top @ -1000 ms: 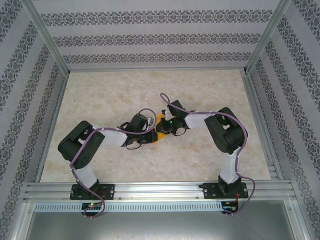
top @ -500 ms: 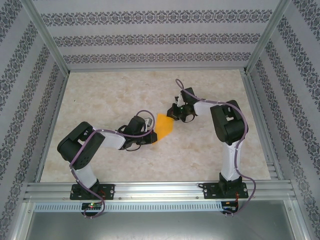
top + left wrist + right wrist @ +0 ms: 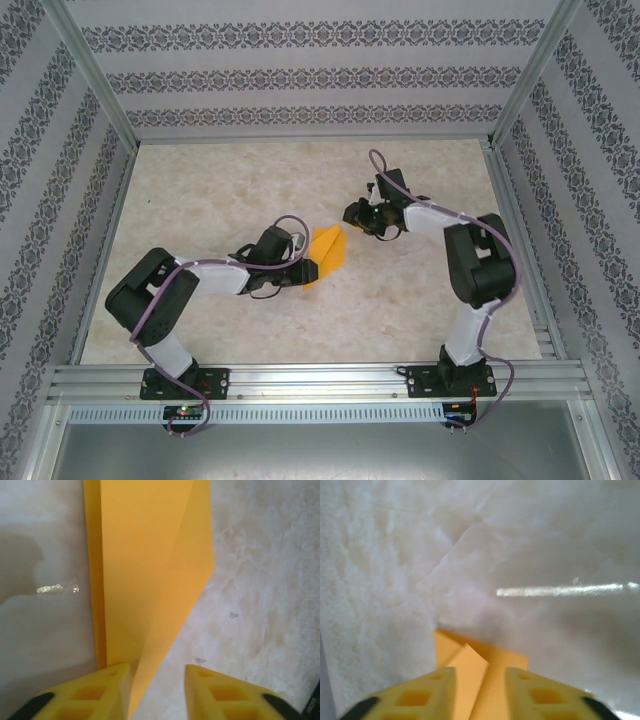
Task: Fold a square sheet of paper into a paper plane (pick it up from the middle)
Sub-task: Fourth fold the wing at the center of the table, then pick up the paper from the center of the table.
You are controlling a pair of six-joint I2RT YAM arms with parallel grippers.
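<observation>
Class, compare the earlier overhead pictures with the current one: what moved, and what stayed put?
The right gripper pulled back from the folded orange paper sheet, away toward the far right. The left gripper stayed at the paper, which kept its place.

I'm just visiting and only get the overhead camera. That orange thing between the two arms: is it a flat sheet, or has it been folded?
Observer: Folded. On the left wrist camera the orange paper has a long slanting crease, with one layer lying over another.
Operator: Is the left arm squeezing it?
Observer: Not that I can see. The left fingers stand apart, and the paper's narrow end runs down between them.
Operator: And the right arm?
Observer: On the right wrist camera the right fingers stand apart as well, and a layered corner of the paper shows in the gap beyond them.
</observation>
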